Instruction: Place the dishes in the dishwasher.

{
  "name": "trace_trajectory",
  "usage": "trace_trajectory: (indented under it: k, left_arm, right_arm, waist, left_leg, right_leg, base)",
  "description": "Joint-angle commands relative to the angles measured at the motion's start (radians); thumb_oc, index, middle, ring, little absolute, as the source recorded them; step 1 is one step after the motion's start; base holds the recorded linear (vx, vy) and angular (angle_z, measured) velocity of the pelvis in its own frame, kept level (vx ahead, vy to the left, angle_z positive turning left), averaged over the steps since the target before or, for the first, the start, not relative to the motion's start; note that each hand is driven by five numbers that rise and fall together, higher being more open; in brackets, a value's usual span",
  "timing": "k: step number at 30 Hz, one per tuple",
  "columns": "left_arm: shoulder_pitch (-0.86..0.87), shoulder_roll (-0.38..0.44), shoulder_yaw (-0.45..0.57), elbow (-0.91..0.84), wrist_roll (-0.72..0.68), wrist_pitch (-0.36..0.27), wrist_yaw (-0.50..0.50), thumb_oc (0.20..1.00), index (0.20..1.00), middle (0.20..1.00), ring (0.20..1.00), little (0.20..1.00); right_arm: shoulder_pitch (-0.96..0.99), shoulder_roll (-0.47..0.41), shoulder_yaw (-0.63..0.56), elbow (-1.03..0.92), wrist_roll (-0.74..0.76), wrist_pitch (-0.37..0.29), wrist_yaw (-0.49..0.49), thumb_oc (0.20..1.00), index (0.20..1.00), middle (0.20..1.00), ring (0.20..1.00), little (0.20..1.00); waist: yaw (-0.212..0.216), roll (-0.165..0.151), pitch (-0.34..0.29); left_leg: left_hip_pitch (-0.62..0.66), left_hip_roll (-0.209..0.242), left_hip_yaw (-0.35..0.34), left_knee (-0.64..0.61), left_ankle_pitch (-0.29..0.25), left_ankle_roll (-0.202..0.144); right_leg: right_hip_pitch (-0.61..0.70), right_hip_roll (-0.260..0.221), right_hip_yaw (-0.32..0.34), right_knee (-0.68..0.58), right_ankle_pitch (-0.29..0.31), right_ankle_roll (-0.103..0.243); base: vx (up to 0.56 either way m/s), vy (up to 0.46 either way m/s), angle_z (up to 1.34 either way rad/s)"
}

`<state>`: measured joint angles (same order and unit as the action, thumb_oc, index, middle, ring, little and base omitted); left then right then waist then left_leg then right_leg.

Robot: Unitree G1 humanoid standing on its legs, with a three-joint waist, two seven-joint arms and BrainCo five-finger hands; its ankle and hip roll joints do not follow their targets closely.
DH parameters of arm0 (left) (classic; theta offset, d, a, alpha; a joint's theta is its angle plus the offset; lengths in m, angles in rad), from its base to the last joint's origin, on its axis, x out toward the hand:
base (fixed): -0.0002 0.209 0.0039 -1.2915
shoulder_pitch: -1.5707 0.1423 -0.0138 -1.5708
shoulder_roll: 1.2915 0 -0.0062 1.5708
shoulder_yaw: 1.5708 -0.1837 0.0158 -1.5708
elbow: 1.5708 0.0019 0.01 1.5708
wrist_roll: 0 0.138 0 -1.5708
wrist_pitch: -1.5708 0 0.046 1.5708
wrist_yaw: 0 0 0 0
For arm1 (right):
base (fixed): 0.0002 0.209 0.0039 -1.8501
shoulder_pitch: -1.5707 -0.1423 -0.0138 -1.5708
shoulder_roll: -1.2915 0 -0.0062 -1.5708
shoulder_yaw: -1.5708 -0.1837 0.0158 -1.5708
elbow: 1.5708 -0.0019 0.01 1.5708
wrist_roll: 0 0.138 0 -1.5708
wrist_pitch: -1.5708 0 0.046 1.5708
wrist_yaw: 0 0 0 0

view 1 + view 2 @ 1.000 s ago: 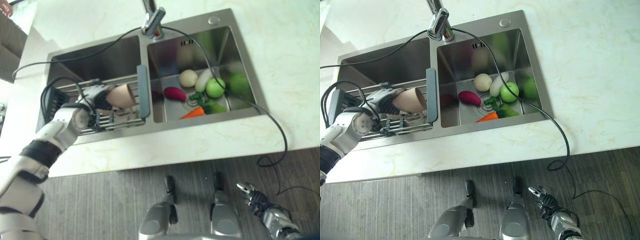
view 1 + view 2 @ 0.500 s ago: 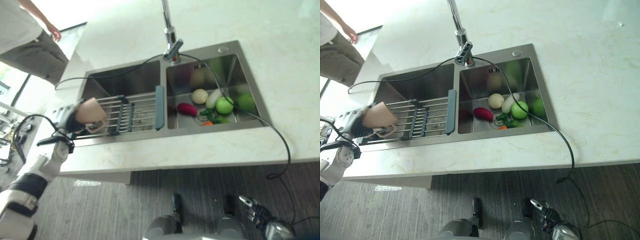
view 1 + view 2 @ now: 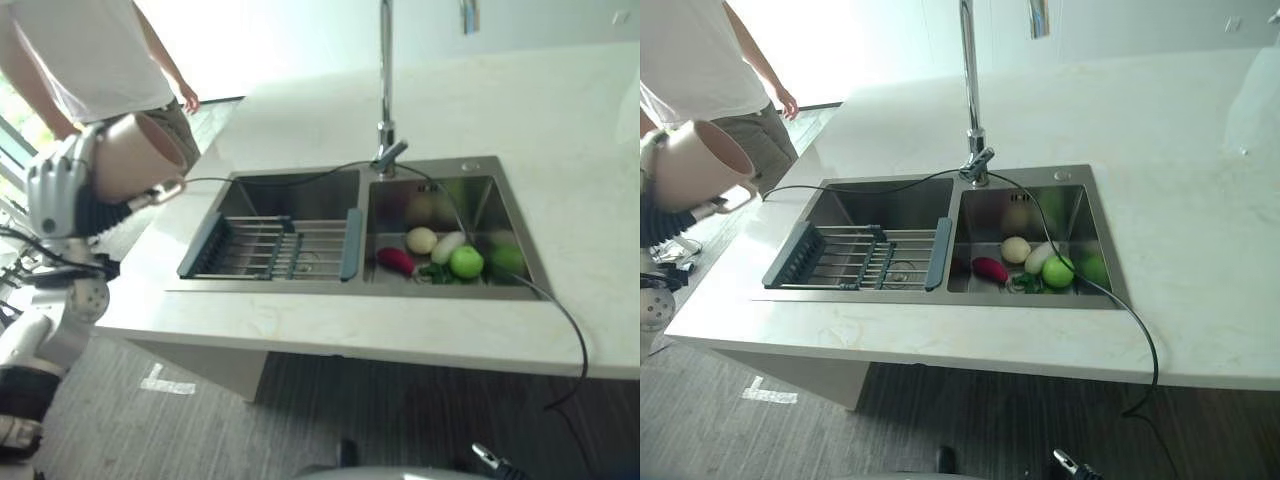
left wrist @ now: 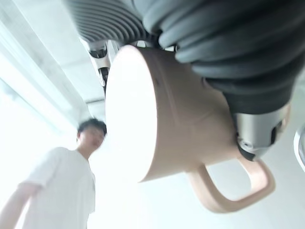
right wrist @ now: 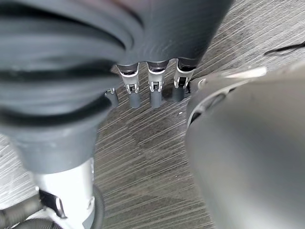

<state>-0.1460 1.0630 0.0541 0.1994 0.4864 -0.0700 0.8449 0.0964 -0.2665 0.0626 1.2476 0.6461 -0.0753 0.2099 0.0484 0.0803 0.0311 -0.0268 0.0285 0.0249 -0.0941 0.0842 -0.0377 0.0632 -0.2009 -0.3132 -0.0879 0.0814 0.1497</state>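
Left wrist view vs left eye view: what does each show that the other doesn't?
Left wrist: the mug's handle seen from close, under the thumb. Left eye: the sink with its drying rack, the faucet, and vegetables in the right basin. Both: the left hand curled round the beige mug, and a person in a white shirt.

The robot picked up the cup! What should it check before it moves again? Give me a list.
1. Mug held firmly: ok, the left hand is curled round it in the left wrist view.
2. Mug clear of the sink: ok, it is raised beyond the counter's left end.
3. Person out of the way: not ok, they stand close behind the mug.
4. Dishwasher open and ready: cannot tell.
5. Right hand free: ok, fingers relaxed, low over the floor.
6. Drying rack cleared: ok, nothing on it.
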Motion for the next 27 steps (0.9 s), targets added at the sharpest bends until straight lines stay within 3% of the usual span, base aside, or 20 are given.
trace_trajectory:
  k: [1, 5, 9, 15, 17, 19, 20, 21, 22, 23, 24, 25, 27]
  left_arm:
    - [-0.046, 0.022, 0.149, -0.041, 0.047, -0.010, 0.090, 0.200, 0.200, 0.200, 0.200, 0.200]
    - [-0.013, -0.026, 0.201, -0.093, 0.038, 0.009, 0.115, 0.200, 0.200, 0.200, 0.200, 0.200]
    - [0.047, -0.093, 0.255, -0.125, 0.031, -0.011, 0.127, 0.200, 0.200, 0.200, 0.200, 0.200]
    - [0.155, -0.155, 0.348, -0.150, 0.030, -0.082, 0.119, 0.200, 0.200, 0.200, 0.200, 0.200]
    - [0.185, -0.163, 0.378, -0.172, 0.026, -0.106, 0.075, 0.200, 0.200, 0.200, 0.200, 0.200]
    - [0.182, -0.175, 0.372, -0.193, 0.011, -0.122, 0.047, 0.200, 0.200, 0.200, 0.200, 0.200]
    - [0.174, -0.177, 0.368, -0.209, -0.003, -0.128, 0.035, 0.200, 0.200, 0.200, 0.200, 0.200]
    - [0.171, -0.180, 0.366, -0.211, -0.006, -0.135, 0.033, 0.200, 0.200, 0.200, 0.200, 0.200]
    - [0.153, -0.199, 0.353, -0.206, -0.021, -0.174, 0.026, 0.200, 0.200, 0.200, 0.200, 0.200]
    - [0.140, -0.222, 0.335, -0.198, -0.025, -0.220, 0.033, 0.200, 0.200, 0.200, 0.200, 0.200]
    - [0.136, -0.227, 0.329, -0.196, -0.022, -0.227, 0.035, 0.200, 0.200, 0.200, 0.200, 0.200]
    - [0.109, -0.249, 0.286, -0.186, -0.022, -0.249, 0.042, 0.200, 0.200, 0.200, 0.200, 0.200]
    - [0.098, -0.255, 0.274, -0.187, -0.021, -0.251, 0.043, 0.200, 0.200, 0.200, 0.200, 0.200]
  right_arm:
    - [-0.028, 0.031, -0.007, 0.028, -0.030, -0.009, 0.003, 1.000, 1.000, 1.000, 1.000, 1.000]
    - [-0.020, 0.035, -0.017, 0.049, -0.057, 0.009, -0.002, 1.000, 1.000, 1.000, 1.000, 1.000]
    - [-0.015, 0.037, -0.026, 0.073, -0.096, 0.028, 0.011, 1.000, 1.000, 1.000, 1.000, 1.000]
    - [-0.035, 0.027, 0.006, 0.086, -0.179, 0.074, 0.043, 1.000, 1.000, 1.000, 1.000, 1.000]
    - [-0.043, 0.025, 0.021, 0.091, -0.196, 0.095, 0.047, 1.000, 1.000, 1.000, 1.000, 1.000]
    - [-0.055, 0.017, 0.040, 0.093, -0.210, 0.107, 0.070, 1.000, 1.000, 1.000, 1.000, 1.000]
    - [-0.060, 0.015, 0.055, 0.095, -0.195, 0.096, 0.091, 1.000, 1.000, 1.000, 1.000, 1.000]
    - [-0.062, 0.014, 0.055, 0.095, -0.186, 0.095, 0.093, 1.000, 1.000, 1.000, 1.000, 1.000]
    - [-0.070, 0.014, 0.059, 0.086, -0.138, 0.101, 0.102, 1.000, 1.000, 1.000, 1.000, 1.000]
    - [-0.086, 0.008, 0.056, 0.072, -0.078, 0.119, 0.103, 1.000, 1.000, 1.000, 1.000, 1.000]
    - [-0.089, 0.006, 0.055, 0.069, -0.068, 0.121, 0.109, 1.000, 1.000, 1.000, 1.000, 1.000]
    - [-0.092, 0.007, 0.034, 0.059, -0.018, 0.124, 0.127, 1.000, 1.000, 1.000, 1.000, 1.000]
    - [-0.089, 0.007, 0.025, 0.055, -0.012, 0.122, 0.138, 1.000, 1.000, 1.000, 1.000, 1.000]
  waist:
    - [0.024, -0.019, 0.008]
    - [0.041, -0.034, -0.006]
    - [0.063, -0.051, -0.014]
    - [0.110, -0.061, -0.007]
    - [0.126, -0.059, -0.002]
    - [0.146, -0.050, 0.007]
    - [0.162, -0.044, 0.019]
    - [0.161, -0.043, 0.020]
    - [0.160, -0.043, 0.031]
    - [0.148, -0.046, 0.040]
    - [0.143, -0.049, 0.043]
    - [0.114, -0.069, 0.038]
    - [0.107, -0.074, 0.037]
  left_leg:
    - [0.050, -0.017, 0.098, 0.007, -0.033, 0.003]
    - [0.057, -0.004, 0.081, 0.007, -0.032, 0.001]
    - [0.069, 0.003, 0.044, 0.007, -0.035, 0.002]
    - [0.086, 0.013, -0.045, 0.007, -0.025, 0.006]
    - [0.073, 0.022, -0.047, 0.007, -0.009, -0.008]
    - [0.020, 0.030, -0.053, 0.007, 0.045, -0.043]
    - [-0.029, 0.034, -0.048, 0.007, 0.078, -0.069]
    - [-0.037, 0.037, -0.037, 0.007, 0.082, -0.072]
    - [-0.042, 0.053, 0.044, 0.008, 0.085, -0.085]
    - [-0.018, 0.060, 0.127, 0.038, 0.075, -0.075]
    - [-0.014, 0.061, 0.147, 0.059, 0.062, -0.070]
    - [0.025, 0.064, 0.203, 0.159, -0.019, -0.049]
    - [0.033, 0.065, 0.214, 0.203, -0.043, -0.037]
  right_leg:
    - [0.032, -0.024, -0.020, 0.001, 0.023, 0.025]
    - [0.049, -0.009, -0.029, 0.002, 0.012, 0.016]
    - [0.065, 0.012, -0.029, 0.008, -0.003, 0.000]
    - [0.078, 0.071, 0.008, 0.025, -0.046, -0.053]
    - [0.089, 0.085, -0.009, 0.013, -0.044, -0.059]
    - [0.095, 0.099, -0.036, 0.001, -0.043, -0.059]
    - [0.103, 0.103, -0.056, 0.001, -0.046, -0.058]
    - [0.102, 0.102, -0.066, 0.001, -0.045, -0.057]
    - [0.111, 0.093, -0.124, 0.001, -0.047, -0.050]
    - [0.104, 0.081, -0.172, 0.010, -0.037, -0.053]
    - [0.102, 0.077, -0.182, 0.013, -0.034, -0.054]
    - [0.092, 0.059, -0.195, 0.027, -0.034, -0.053]
    - [0.086, 0.053, -0.204, 0.037, -0.034, -0.055]
  base:
    - [0.00, -0.073, 0.06]
    - [-0.01, -0.070, 0.07]
    - [-0.01, -0.104, 0.16]
    - [0.00, -0.125, 0.12]
    - [-0.03, -0.114, 0.19]
    - [-0.16, -0.057, 0.43]
    - [-0.18, -0.019, 0.82]
    - [-0.26, 0.006, 0.96]
    - [-0.36, 0.073, 0.82]
    - [-0.40, 0.086, 1.37]
    - [-0.43, 0.166, 1.99]
    - [-0.28, 0.135, 1.98]
    - [-0.24, 0.132, 1.18]
